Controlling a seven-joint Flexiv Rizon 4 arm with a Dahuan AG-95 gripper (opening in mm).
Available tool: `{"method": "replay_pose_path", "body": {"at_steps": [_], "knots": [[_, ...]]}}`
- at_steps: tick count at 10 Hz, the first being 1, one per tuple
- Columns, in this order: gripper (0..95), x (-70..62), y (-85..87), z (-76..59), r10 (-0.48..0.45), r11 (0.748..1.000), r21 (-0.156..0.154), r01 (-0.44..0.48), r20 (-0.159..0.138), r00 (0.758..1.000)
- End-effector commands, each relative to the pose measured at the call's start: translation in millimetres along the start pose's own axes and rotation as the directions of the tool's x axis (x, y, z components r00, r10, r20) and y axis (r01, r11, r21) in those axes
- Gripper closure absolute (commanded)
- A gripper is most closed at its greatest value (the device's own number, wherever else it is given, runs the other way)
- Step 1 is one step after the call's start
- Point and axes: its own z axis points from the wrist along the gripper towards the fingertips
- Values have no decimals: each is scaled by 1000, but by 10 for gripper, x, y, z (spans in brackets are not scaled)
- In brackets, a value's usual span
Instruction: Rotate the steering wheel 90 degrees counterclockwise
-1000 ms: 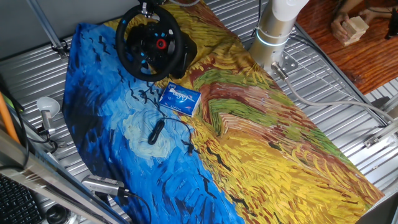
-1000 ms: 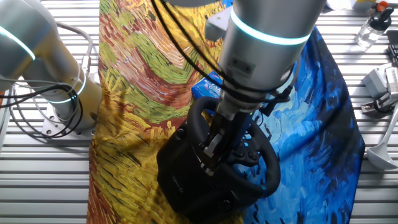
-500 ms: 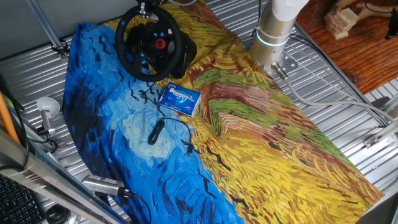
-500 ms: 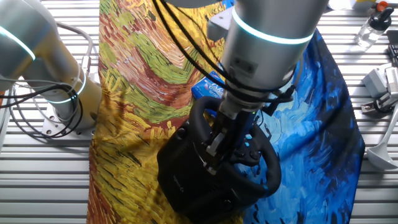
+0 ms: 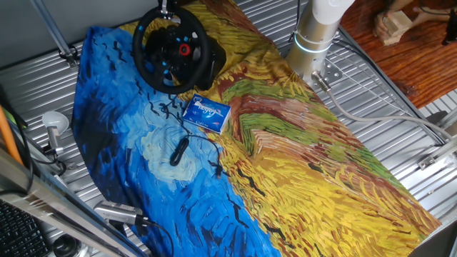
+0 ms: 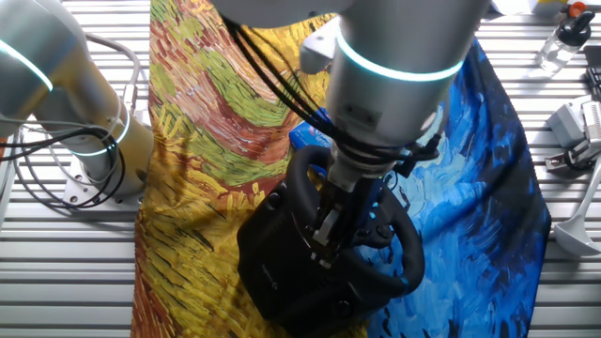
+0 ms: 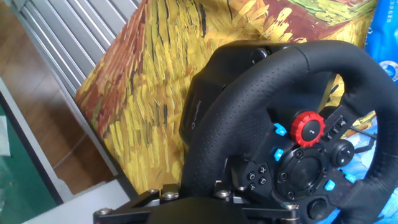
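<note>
We have the gripper (image 6: 324, 246) down on the rim of the wheel (image 5: 170, 48), which stands on its black base (image 6: 282, 268) at the far end of the painted cloth (image 5: 300, 164), near the blue packet (image 5: 206, 113) and the loose cable (image 5: 182, 148). In the last second our arm's big wrist (image 6: 394, 84) has swung a little to the left in the other fixed view and tilted, while the fingers stay at the same spot on the rim; the wheel itself looks much as it did, the red knob (image 7: 308, 127) showing no clear shift. We read that as the turn only just starting, or the arm settling its hold, so most of the quarter turn counterclockwise is, in our judgement, still to do. Whether the fingers are clamped on the rim we cannot tell: the hand view shows only the gripper's body low in the frame, and the side view hides the tips behind the rim.
</note>
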Motion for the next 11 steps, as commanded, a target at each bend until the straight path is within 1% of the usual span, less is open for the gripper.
{"method": "replay_pose_path", "body": {"at_steps": [1,2,3,4,7,8,10,11], "knots": [[950,-17,-4,31,-2,1000,7,3,-48,999],[950,-12,9,25,-8,1000,11,9,-58,998],[950,-9,23,23,-11,1000,15,12,-74,997],[950,-7,32,28,-9,1000,20,11,-81,997],[950,-5,39,36,-6,999,35,8,-73,997],[950,-5,40,36,-8,999,49,11,-67,998],[950,-5,40,38,-4,999,50,7,-65,998],[950,-4,43,38,1,998,58,2,-59,998]]}}
